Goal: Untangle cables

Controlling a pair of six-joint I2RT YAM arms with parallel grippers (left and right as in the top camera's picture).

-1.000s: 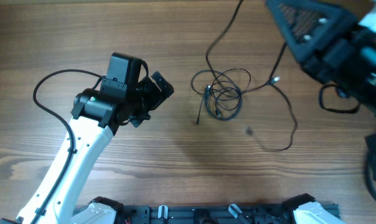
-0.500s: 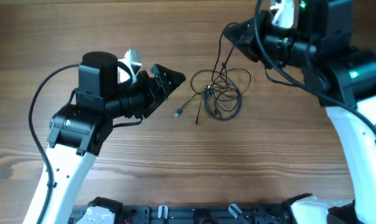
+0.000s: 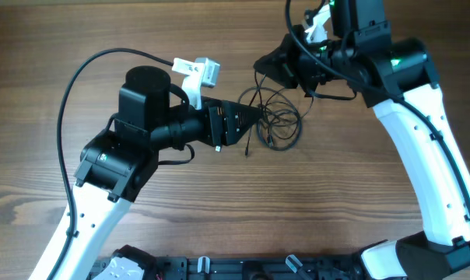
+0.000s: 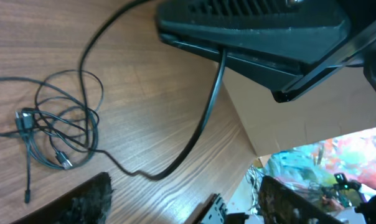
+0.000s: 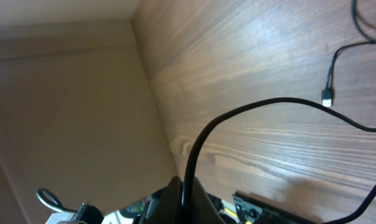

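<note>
Just one cables [image 3: 275, 124] bunch; two arms near: left arm [image 3: 134, 148], right arm [image 3: 402, 78].

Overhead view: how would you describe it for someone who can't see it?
A small tangle of thin black cables lies on a wooden table. The left gripper reaches in over its left edge, and the right gripper reaches in at its far side.

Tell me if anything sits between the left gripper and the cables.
Nothing visible does. The open left gripper points out over the left part of the cables. The right gripper hangs at their far side, off that line.
</note>
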